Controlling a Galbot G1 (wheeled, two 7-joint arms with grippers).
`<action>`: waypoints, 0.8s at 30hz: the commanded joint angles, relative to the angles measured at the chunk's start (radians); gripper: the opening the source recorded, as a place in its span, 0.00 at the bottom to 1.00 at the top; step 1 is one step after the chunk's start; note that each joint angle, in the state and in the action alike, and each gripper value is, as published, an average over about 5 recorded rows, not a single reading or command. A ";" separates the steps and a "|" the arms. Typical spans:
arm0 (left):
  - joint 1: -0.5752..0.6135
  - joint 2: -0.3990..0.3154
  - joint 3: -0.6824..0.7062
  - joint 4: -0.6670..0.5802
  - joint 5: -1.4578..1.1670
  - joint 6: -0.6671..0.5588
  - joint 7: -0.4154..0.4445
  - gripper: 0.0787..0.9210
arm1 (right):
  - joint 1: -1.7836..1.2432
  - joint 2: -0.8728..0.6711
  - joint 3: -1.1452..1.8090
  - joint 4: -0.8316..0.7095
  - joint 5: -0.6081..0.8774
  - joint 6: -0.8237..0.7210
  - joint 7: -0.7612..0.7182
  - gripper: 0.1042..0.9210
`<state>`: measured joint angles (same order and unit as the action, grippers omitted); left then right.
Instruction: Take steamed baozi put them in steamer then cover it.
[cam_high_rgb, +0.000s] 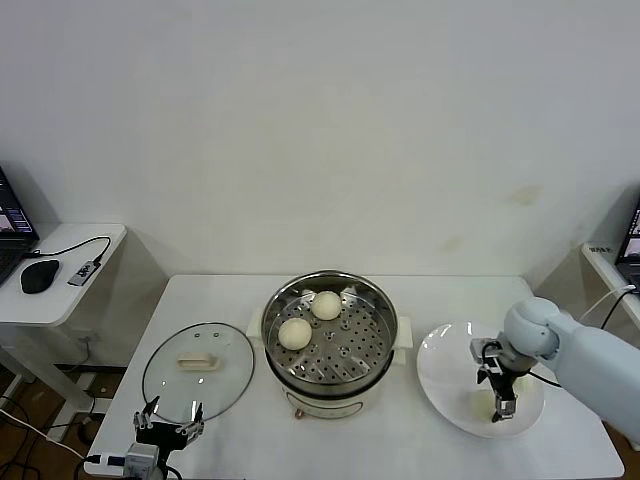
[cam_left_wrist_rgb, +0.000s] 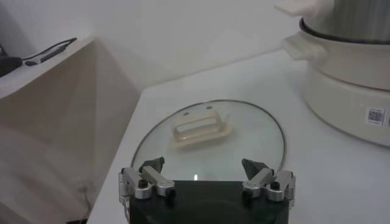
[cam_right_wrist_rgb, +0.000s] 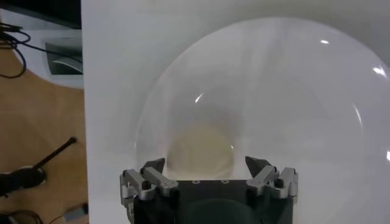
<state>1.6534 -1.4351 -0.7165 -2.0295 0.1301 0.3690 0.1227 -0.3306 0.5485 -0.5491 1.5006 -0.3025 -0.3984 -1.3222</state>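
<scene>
Two steamed baozi already sit on the perforated tray of the steamer, mid-bench. The step in hand is fetching another: the right gripper hangs over the white plate near the bench's right edge, jaws released and straddling a bun. Next it likely needs to descend and close gently. The left gripper, jaws released, waits at the front-left by the cover. A small label on the steamer's base is unreadable.
</scene>
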 joint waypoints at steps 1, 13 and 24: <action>-0.002 0.001 0.002 0.002 0.001 0.001 0.001 0.88 | -0.007 0.005 0.001 -0.004 -0.003 0.000 0.005 0.84; -0.010 -0.002 0.003 0.013 0.002 0.000 -0.001 0.88 | -0.020 -0.007 0.022 0.002 0.001 -0.014 0.009 0.63; -0.021 -0.006 0.024 0.021 0.007 0.000 -0.004 0.88 | 0.154 -0.055 -0.067 0.041 0.110 -0.040 0.004 0.51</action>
<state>1.6328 -1.4416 -0.6960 -2.0094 0.1364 0.3687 0.1198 -0.2714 0.5131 -0.5663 1.5248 -0.2467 -0.4306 -1.3194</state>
